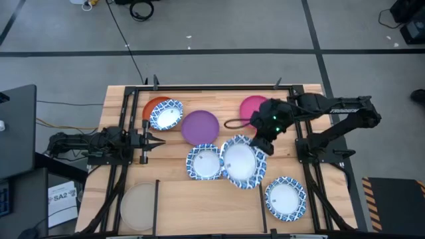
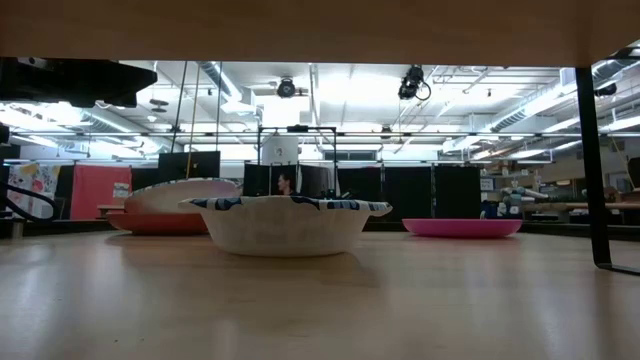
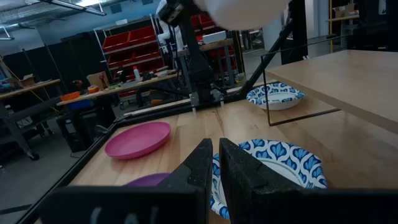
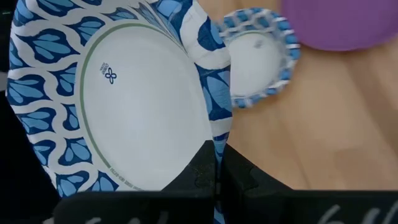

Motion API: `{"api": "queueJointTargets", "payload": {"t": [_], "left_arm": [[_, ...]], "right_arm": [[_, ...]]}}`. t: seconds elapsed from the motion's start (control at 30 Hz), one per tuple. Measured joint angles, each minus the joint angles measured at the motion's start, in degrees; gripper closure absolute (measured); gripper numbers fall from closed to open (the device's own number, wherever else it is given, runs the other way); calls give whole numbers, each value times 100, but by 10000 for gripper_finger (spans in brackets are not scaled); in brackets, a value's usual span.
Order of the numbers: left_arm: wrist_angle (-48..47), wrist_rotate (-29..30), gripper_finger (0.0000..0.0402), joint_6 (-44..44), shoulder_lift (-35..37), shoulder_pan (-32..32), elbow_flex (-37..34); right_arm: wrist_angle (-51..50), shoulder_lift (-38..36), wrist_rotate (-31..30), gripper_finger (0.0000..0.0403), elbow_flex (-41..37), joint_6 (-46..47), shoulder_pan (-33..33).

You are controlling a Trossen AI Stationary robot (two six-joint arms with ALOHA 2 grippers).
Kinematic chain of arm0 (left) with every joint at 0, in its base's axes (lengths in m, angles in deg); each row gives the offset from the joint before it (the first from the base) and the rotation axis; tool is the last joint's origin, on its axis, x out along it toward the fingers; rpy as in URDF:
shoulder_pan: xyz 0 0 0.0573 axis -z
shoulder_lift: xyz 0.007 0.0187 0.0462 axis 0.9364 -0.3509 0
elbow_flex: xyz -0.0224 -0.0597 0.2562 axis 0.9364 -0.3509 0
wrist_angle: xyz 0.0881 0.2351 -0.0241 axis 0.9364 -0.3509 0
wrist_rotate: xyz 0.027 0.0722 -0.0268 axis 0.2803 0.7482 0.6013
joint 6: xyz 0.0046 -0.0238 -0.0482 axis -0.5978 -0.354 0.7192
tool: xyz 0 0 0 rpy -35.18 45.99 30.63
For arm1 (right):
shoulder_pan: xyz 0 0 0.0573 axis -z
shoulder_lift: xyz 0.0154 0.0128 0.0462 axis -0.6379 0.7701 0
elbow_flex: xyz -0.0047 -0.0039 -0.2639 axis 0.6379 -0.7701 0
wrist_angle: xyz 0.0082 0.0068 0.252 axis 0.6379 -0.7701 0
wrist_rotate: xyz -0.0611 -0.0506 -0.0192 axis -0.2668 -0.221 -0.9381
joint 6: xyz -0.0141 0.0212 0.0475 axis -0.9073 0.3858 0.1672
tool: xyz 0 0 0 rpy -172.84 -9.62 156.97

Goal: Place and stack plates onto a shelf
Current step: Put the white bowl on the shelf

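Two plates share one spot: blue-rimmed plate sits on orange plate at table's far left. Beige plate lies on table left of shelf; another blue one right of it. My right gripper pinches rim of lifted plate, glossy white centre, blue leaf pattern. My left gripper idle, fingers nearly together, empty. Purple plate, magenta plate on pale wood. Workshop with red bins beyond.

A big robot workshop.
Red bins fill tall racks at 11 o'clock, workbenches hold tools, and bright lights hang from the ceiling.
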Motion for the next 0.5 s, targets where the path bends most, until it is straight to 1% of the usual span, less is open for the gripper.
{"api": "queueJointTargets", "payload": {"t": [0.27,0.5], "left_arm": [[2,0,365,0,0,0,0],[-11,0,365,2,0,0,0]], "right_arm": [[296,106,-484,394,-2,544,-948],[385,686,-420,394,-2,797,-1557]]}}
